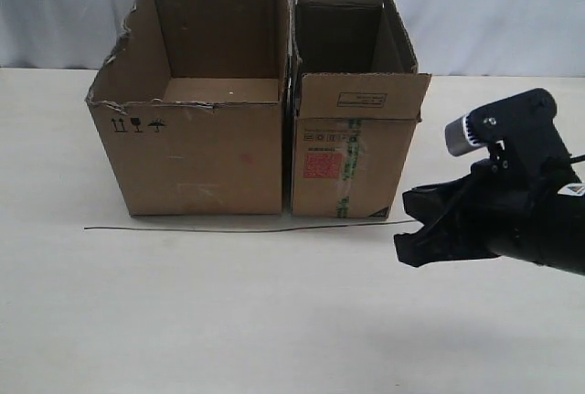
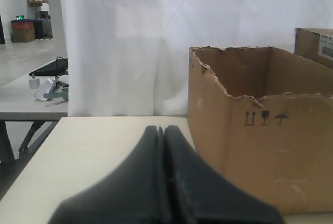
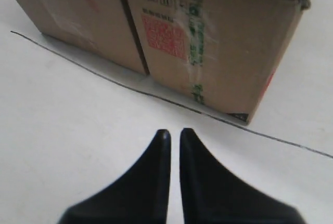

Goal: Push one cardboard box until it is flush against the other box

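Contact looks all but made: the cardboard box (image 1: 352,147) stands on the table (image 1: 228,321) immediately right of the other box (image 1: 201,161), with their facing walls parallel and only a thin dark seam between them. You are probably at the final nudge or a check, not a long push. Whether the walls actually touch along their whole depth cannot be told from here. Your right gripper (image 3: 173,132) hangs low in front of the narrow carton's right front corner, clear of it, jaws drawn nearly together with just a slit between the tips. If a push is needed, you must bring it round to the carton's outer right wall and press leftward, low down, so the tall carton slides and does not tip. Your left gripper (image 2: 160,129) has its jaws fully together and sits off the wide carton's far left side, touching nothing. A thin black line (image 1: 228,228) runs along the table just before both front faces. Nothing else lies between the cartons or in the gripper's path.
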You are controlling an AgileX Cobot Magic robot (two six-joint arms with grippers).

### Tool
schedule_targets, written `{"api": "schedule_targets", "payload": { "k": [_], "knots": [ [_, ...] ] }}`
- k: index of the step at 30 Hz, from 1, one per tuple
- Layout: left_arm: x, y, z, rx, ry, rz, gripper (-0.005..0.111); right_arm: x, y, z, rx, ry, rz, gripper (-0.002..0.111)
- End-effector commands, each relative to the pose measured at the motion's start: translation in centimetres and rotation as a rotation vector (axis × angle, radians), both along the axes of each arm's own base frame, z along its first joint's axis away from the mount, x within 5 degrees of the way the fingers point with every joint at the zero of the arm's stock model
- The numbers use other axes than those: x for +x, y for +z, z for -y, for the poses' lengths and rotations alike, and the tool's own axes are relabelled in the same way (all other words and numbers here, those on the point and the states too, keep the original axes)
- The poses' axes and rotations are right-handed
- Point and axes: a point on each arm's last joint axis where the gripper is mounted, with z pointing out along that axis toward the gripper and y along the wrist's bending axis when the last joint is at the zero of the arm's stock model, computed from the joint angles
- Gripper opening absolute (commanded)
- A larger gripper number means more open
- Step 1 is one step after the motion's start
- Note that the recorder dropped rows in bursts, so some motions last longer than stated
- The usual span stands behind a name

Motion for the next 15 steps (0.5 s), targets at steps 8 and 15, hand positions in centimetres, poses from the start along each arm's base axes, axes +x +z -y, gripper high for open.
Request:
{"api": "schedule_targets", "payload": {
  "k": [8,15],
  "knots": [
    [0.0,0.03,0.0,-0.004,0.001,0.011,0.0,-1.29,-0.88,-0.9,-0.026,0.157,-0.144,0.005],
    [0.0,0.06,0.0,-0.004,0.001,0.013,0.0,-1.36,-0.74,-0.88,-0.02,0.157,-0.142,0.005]
  ]
}}
